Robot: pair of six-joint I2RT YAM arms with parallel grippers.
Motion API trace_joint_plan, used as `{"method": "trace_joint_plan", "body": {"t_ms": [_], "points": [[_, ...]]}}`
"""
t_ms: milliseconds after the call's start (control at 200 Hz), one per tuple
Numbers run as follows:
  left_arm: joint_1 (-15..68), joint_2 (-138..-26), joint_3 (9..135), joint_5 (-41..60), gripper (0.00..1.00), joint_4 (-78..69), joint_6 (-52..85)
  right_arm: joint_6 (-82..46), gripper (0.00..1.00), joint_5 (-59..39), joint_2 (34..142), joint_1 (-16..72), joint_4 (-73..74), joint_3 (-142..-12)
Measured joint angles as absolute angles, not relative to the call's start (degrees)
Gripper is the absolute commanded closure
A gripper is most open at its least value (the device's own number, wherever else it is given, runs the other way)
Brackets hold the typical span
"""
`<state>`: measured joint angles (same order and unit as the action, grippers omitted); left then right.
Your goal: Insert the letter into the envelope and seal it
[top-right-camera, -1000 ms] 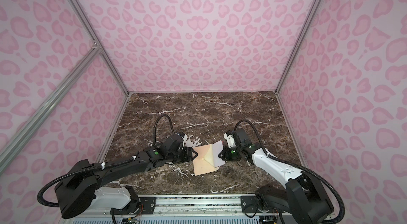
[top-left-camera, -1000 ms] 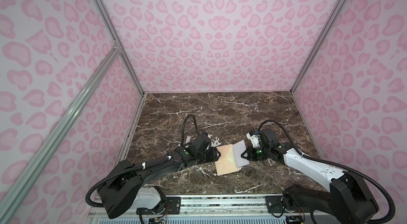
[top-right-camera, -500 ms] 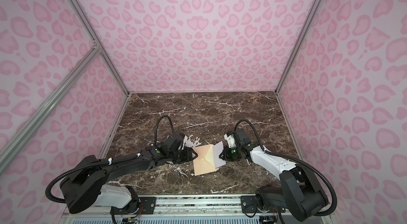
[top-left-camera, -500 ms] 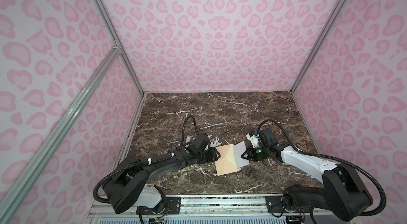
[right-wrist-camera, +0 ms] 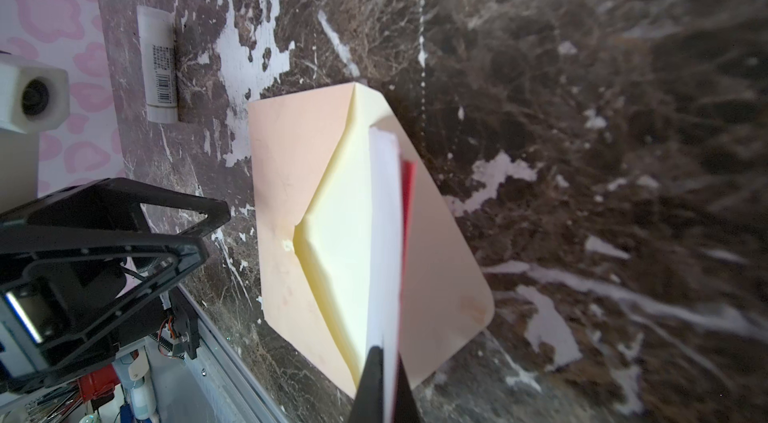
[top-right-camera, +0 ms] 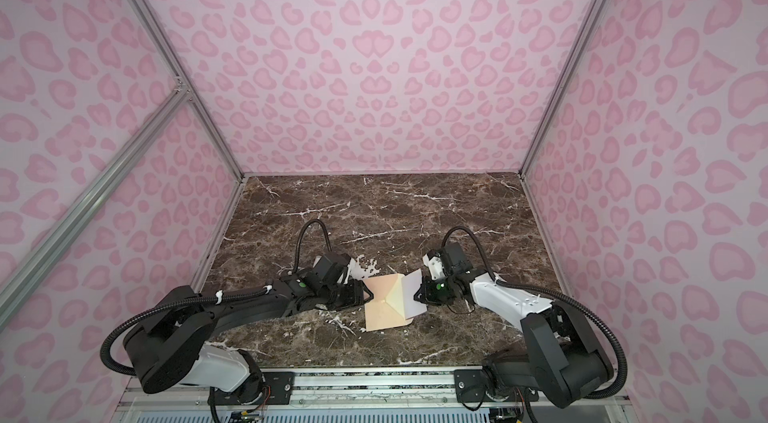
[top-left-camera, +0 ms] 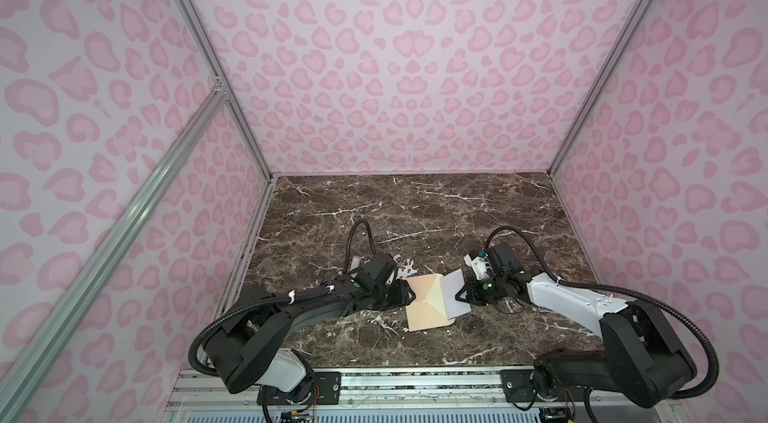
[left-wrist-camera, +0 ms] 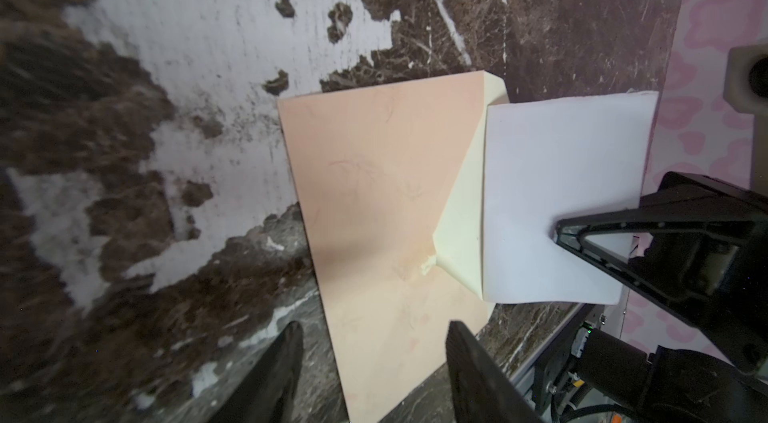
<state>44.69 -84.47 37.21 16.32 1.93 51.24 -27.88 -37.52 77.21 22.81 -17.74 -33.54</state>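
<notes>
Right wrist, right tool [right-wrist-camera: 386, 362] pinching flat white letter [right-wrist-camera: 384, 234], left tool [left-wrist-camera: 374, 333] spread, peach paper envelope [right-wrist-camera: 291, 159]

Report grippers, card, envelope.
Left gripper open at edge of peach-tan paper envelope. Right gripper shut on white red-bordered card, at envelope's open mouth, mostly outside. White labelled tube lies apart.

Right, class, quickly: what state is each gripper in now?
Left gripper: open, holding nothing, at the edge of the peach-tan paper envelope.
Right gripper: closed on the flat white card with a red border.
</notes>
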Motion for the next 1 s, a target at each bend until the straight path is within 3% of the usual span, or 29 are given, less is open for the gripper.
{"method": "trace_joint_plan", "body": {"t_ms": [1000], "points": [[43.05,-90.19,37.19,21.93,0.44,-4.75,50.24,-30.00,0.96,-39.86,77.01,22.81,-10.76,-30.11]]}}
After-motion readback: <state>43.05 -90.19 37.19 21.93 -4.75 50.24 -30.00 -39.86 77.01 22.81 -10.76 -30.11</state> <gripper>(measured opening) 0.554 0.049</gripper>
